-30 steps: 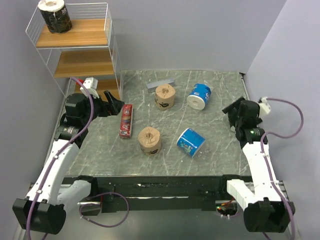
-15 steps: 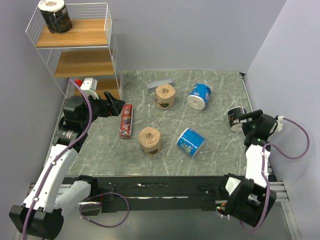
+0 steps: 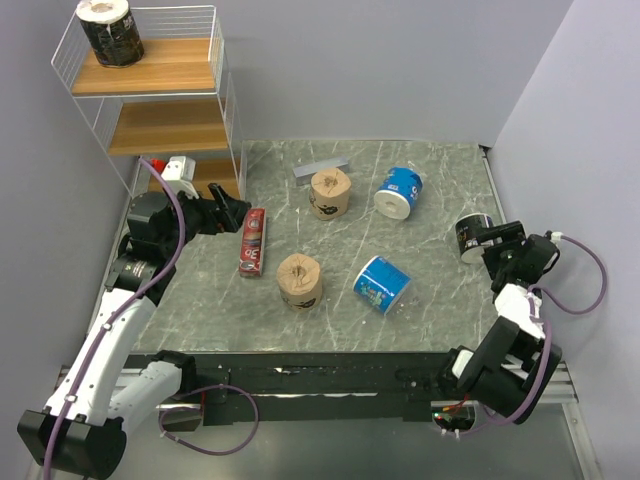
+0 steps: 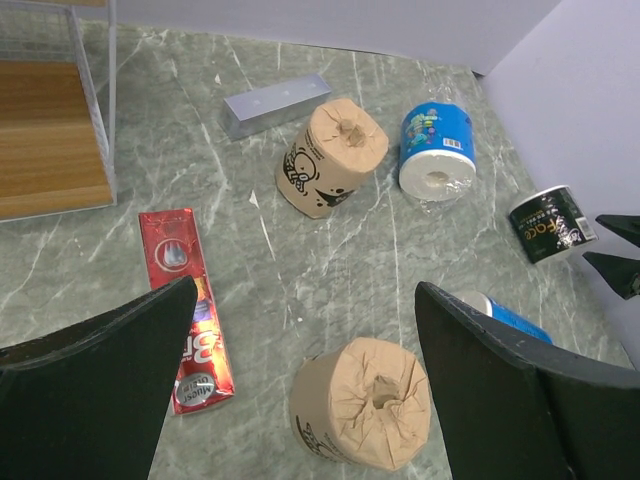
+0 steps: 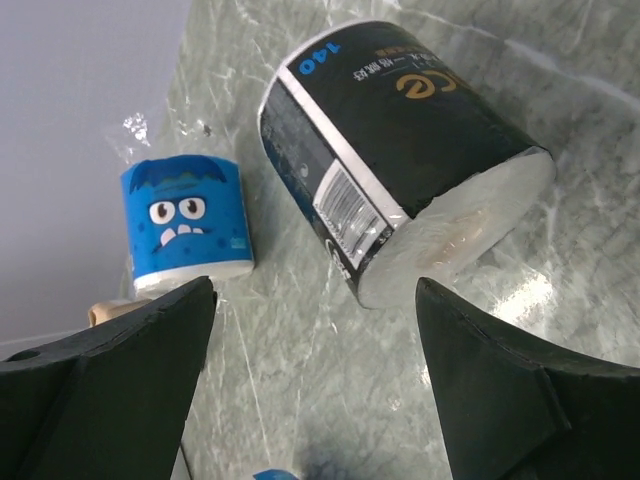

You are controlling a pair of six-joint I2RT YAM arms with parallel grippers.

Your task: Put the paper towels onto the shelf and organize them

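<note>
One black roll (image 3: pixel 110 32) stands on the top board of the white wire shelf (image 3: pixel 160 100). A second black roll (image 3: pixel 470 237) lies on its side at the table's right. My right gripper (image 3: pixel 494 241) is open just right of it and empty. In the right wrist view (image 5: pixel 312 290) that roll (image 5: pixel 400 150) lies just ahead of the open jaws. Two tan rolls (image 3: pixel 329 193) (image 3: pixel 299 280) and two blue rolls (image 3: pixel 400 191) (image 3: pixel 381 284) sit mid-table. My left gripper (image 3: pixel 232 212) is open and empty, above the table by the shelf. The near tan roll (image 4: pixel 365 402) shows below its jaws (image 4: pixel 305 300).
A flat red box (image 3: pixel 253 241) lies just right of the left gripper. A grey bar (image 3: pixel 321 167) lies at the back next to the far tan roll. The shelf's middle and lower boards (image 4: pixel 50 140) hold nothing that I can see. Walls close in the left, back and right.
The right gripper has swung back to the right, uncovering the black roll lying on the table. The left arm has barely shifted.
</note>
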